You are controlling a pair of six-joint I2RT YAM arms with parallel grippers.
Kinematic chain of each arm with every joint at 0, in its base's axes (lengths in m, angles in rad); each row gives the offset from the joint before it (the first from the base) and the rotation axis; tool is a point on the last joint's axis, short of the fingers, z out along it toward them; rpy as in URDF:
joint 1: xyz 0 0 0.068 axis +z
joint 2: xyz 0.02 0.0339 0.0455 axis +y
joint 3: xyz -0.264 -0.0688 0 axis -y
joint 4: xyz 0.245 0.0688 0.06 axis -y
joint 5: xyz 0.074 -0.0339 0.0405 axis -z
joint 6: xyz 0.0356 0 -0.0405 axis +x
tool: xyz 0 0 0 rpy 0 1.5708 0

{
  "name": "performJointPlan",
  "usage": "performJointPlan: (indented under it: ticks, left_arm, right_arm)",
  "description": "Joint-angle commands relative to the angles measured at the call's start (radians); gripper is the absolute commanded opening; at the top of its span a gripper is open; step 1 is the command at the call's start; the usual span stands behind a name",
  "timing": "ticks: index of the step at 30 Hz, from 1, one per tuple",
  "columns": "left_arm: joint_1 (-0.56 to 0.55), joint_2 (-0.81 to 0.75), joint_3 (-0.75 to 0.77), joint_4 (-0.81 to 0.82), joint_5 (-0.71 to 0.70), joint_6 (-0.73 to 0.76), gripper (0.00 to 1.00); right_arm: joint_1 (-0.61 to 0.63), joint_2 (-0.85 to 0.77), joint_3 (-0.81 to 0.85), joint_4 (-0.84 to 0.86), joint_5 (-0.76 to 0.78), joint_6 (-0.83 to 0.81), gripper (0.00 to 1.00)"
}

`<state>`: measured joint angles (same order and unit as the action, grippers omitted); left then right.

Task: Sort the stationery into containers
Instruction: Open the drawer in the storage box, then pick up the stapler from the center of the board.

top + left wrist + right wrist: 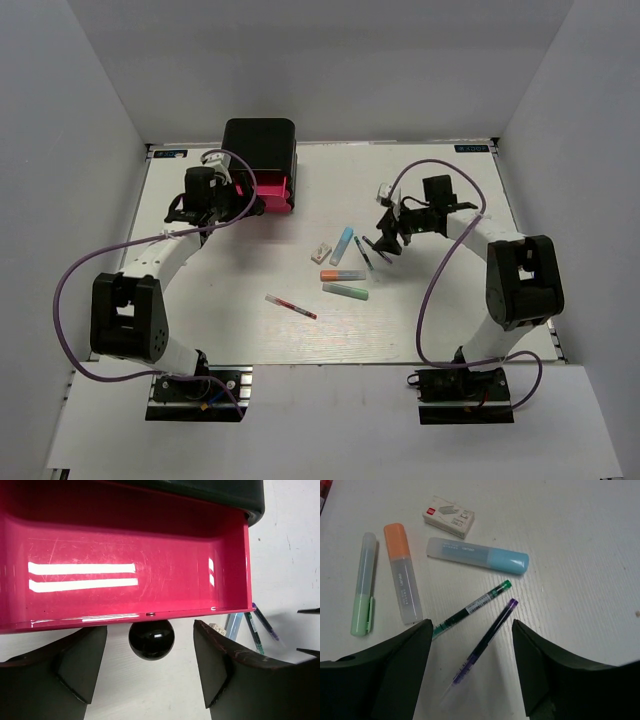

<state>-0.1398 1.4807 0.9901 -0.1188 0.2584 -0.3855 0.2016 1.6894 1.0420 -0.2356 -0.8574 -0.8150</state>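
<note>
The black cabinet (259, 147) stands at the back left with one pink drawer (125, 587) pulled out and empty. My left gripper (150, 667) is open, with the drawer's black knob (151, 639) between its fingers, touching neither. My right gripper (472, 670) hangs open over a purple pen (485, 642) lying on the table. Beside that pen lie a green-capped pen (470, 609), a light-blue highlighter (477, 555), an orange highlighter (402, 575), a green highlighter (364, 585) and a white box of staples (448, 516). A red-and-clear pen (291, 306) lies apart, nearer the front.
The stationery sits in a loose cluster at the table's middle (345, 268), between the two arms. Purple cables loop off both arms. Grey walls close in the table on the left, the right and the back.
</note>
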Motion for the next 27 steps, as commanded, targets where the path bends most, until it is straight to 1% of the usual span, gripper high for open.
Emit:
performJointPlan:
  ticks: [1, 2, 4, 6, 7, 8, 9, 11, 16, 17, 20, 22, 23, 25, 27]
  left_arm:
    - [0.0, -0.059, 0.007, 0.004, 0.004, 0.004, 0.8]
    - [0.0, -0.074, 0.007, 0.004, 0.004, 0.004, 0.8]
    - [0.0, -0.097, -0.016, -0.018, 0.004, 0.004, 0.81]
    - [0.0, -0.147, -0.048, -0.027, -0.005, 0.004, 0.82]
    - [0.0, -0.167, -0.073, -0.038, -0.005, 0.013, 0.82]
    - [0.0, -0.19, -0.086, -0.038, -0.005, 0.013, 0.84]
    - [0.0, -0.238, -0.102, -0.05, -0.016, 0.013, 0.84]
    - [0.0, -0.287, -0.146, -0.071, -0.025, 0.013, 0.86]
    - [0.0, -0.437, -0.24, -0.13, -0.054, -0.01, 0.87]
    - [0.0, -0.485, -0.254, -0.149, -0.067, -0.025, 0.87]
    - [0.0, -0.548, -0.301, -0.177, -0.076, -0.052, 0.87]
    - [0.0, -0.603, -0.329, -0.194, -0.085, -0.076, 0.87]
    - [0.0, -0.62, -0.329, -0.206, -0.085, -0.09, 0.87]
    - [0.0, -0.661, -0.353, -0.219, -0.094, -0.101, 0.87]
    - [0.0, -0.671, -0.363, -0.231, -0.094, -0.11, 0.87]
  right_arm:
    - [0.03, 0.009, 0.035, -0.086, -0.077, -0.28, 0.69]
    - [0.051, 0.013, 0.05, -0.099, -0.071, -0.336, 0.67]
    - [0.068, 0.044, 0.099, -0.145, -0.066, -0.406, 0.67]
    - [0.11, 0.067, 0.131, -0.169, -0.057, -0.435, 0.67]
    - [0.131, 0.079, 0.147, -0.171, -0.054, -0.481, 0.71]
    - [0.14, 0.088, 0.15, -0.171, -0.046, -0.495, 0.71]
    - [0.163, 0.095, 0.167, -0.165, -0.029, -0.538, 0.75]
    - [0.205, 0.127, 0.181, -0.157, 0.003, -0.544, 0.77]
    - [0.291, 0.22, 0.312, -0.217, 0.014, -0.562, 0.77]
    - [0.303, 0.243, 0.334, -0.217, 0.015, -0.566, 0.77]
    - [0.355, 0.282, 0.36, -0.197, 0.043, -0.553, 0.77]
    - [0.38, 0.318, 0.403, -0.212, 0.067, -0.547, 0.75]
    - [0.38, 0.357, 0.42, -0.226, 0.073, -0.561, 0.73]
    - [0.398, 0.384, 0.485, -0.322, 0.09, -0.601, 0.68]
    - [0.403, 0.42, 0.509, -0.349, 0.106, -0.622, 0.66]
